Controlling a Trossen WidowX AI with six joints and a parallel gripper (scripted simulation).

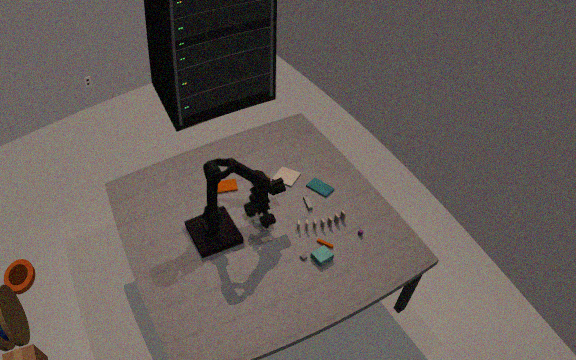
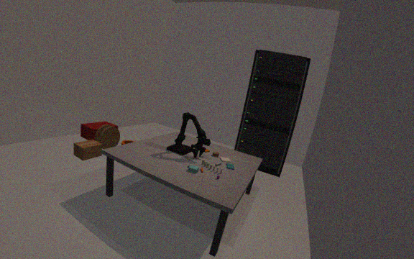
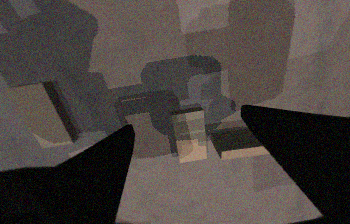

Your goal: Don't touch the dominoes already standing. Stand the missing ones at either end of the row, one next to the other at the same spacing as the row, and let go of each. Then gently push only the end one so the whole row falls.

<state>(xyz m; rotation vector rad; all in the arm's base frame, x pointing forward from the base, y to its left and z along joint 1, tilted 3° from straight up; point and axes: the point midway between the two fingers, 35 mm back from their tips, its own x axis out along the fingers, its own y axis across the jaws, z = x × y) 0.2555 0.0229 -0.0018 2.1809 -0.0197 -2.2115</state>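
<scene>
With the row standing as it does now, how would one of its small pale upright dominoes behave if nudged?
Each small pale upright domino looks tall and thin, so probably tips easily. Its neighbours stand close in line, so a fall would likely spread.

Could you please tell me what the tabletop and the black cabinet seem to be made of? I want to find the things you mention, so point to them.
The tabletop (image 1: 168,310) (image 2: 149,158) looks like matte wood or laminate, given its faint streaks; the black cabinet (image 1: 163,65) (image 2: 305,83) is probably satin-painted metal, judging by its straight paler edges.
</scene>
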